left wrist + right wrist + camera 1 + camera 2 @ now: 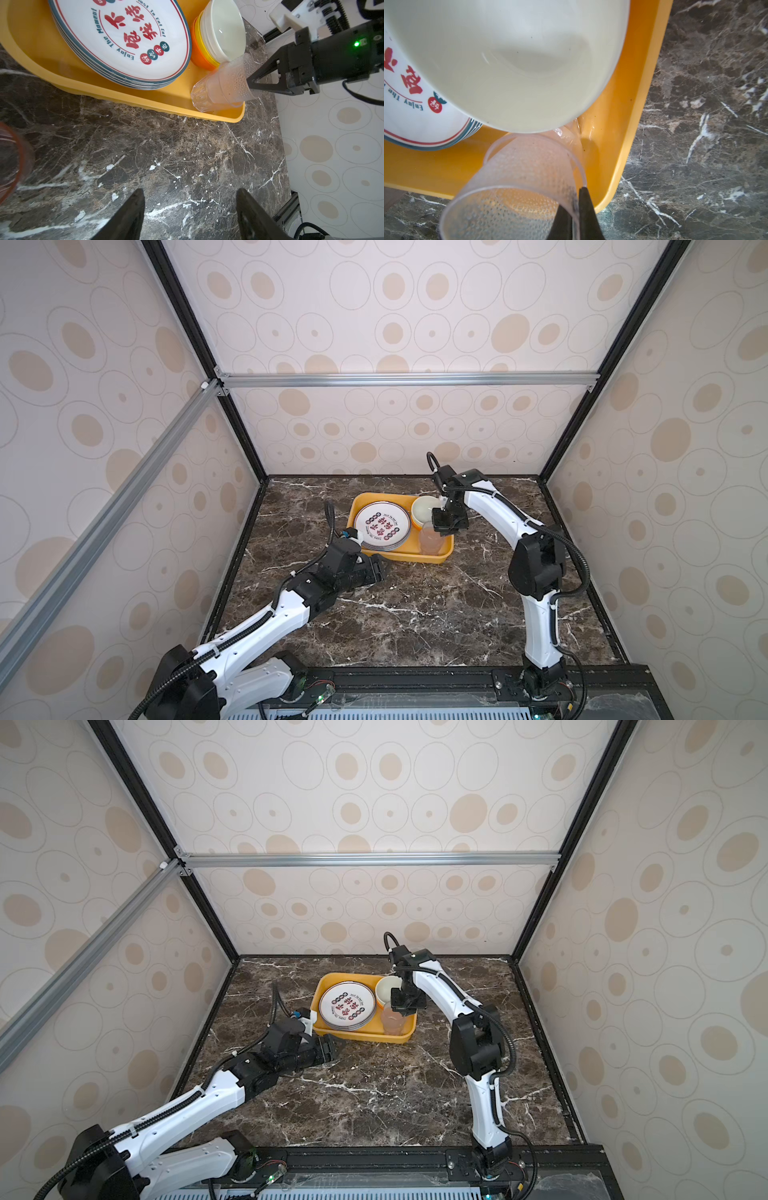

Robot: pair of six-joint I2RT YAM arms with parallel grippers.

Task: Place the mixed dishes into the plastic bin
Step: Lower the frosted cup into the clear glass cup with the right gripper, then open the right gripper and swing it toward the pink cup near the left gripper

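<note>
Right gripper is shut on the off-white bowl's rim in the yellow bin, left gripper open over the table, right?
Wrong item: the right wrist view shows the right gripper shut on the rim of the clear dimpled cup in the yellow bin. The left gripper is open over the table.

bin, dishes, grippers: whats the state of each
bin: on table, dishes inside
plates: stacked in bin
bowls: nested, in bin
cups: nested, in bin corner
right gripper: shut on top cup's rim
left gripper: open, empty, over table
pinkish cup: outside bin, mostly out of view

Soft even light, mild blur.
</note>
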